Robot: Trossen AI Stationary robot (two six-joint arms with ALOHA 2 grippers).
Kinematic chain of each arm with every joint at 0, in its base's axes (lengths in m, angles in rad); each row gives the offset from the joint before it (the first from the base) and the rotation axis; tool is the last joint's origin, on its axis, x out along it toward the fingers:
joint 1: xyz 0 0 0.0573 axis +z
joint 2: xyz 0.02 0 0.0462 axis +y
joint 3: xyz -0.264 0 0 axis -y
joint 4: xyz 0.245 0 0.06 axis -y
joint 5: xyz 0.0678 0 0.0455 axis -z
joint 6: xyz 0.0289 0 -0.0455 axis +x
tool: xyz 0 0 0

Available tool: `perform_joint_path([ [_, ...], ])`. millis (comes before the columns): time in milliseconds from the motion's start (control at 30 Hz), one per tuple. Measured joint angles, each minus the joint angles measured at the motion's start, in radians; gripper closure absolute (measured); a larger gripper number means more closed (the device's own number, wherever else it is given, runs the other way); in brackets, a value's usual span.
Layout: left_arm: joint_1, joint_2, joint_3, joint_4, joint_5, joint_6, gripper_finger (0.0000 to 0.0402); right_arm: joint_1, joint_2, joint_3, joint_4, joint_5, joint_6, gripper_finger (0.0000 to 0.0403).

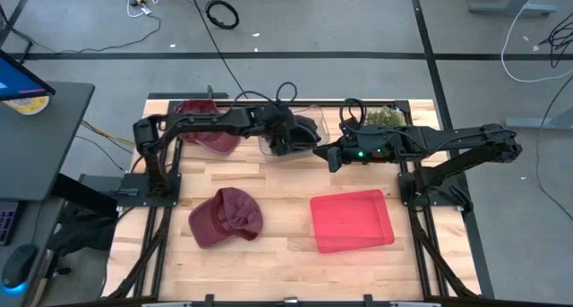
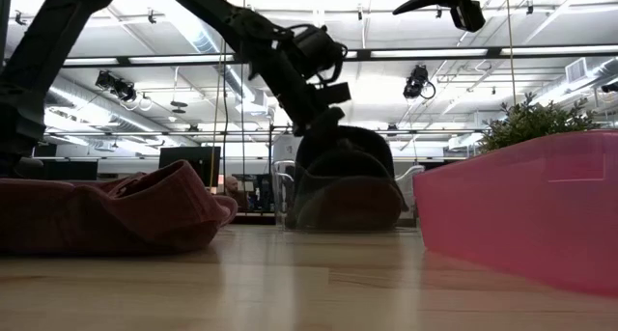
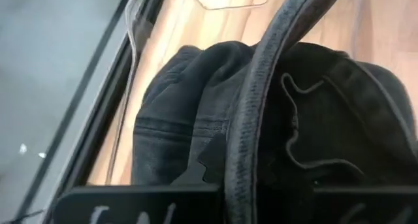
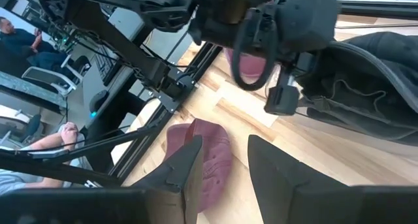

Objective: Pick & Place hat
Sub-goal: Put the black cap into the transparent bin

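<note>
Dark hat (image 2: 343, 172) hangs beneath the left gripper (image 1: 291, 135) at the back middle of the table. Its lower part sits inside a clear bin (image 2: 285, 191). In the left wrist view the hat fills the picture, and its stitched brim (image 3: 251, 119) runs straight down toward the fingers, so they seem clamped on the brim. The contact itself is hidden behind the cloth.

The left arm is the one on the hat. The hat lies directly below its fingers, with the crown bulging to one side of the brim.

The right gripper (image 1: 329, 155) floats just beside the bin, raised well above the table, its two fingers (image 4: 189, 172) spread apart and holding nothing.

A maroon hat (image 1: 224, 217) lies loose on the front left of the table, with a red tray (image 1: 351, 243) to its right. A second maroon hat (image 1: 210, 132) lies at the back left, partly covered by the left arm.

Whether the dark hat touches the bin's floor cannot be told. From above, the gripper hides most of both the hat and the bin.
</note>
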Motion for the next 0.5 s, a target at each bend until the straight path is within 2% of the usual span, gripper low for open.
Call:
perform_joint_path([
  [233, 0.031, 0.035, 0.001, 0.005, 0.077, -0.016, 0.0377, 0.000, 0.000, 0.000, -0.001, 0.000, 0.000, 0.0281],
  [367, 0.048, 0.037, -0.002, -0.005, 0.128, -0.008, 0.0344, 0.000, 0.000, 0.000, 0.000, 0.000, -0.006, 0.0281],
  [500, 0.062, 0.037, -0.002, -0.005, 0.206, -0.021, 0.0290, 0.000, 0.000, 0.000, -0.001, 0.000, -0.012, 0.0281],
])
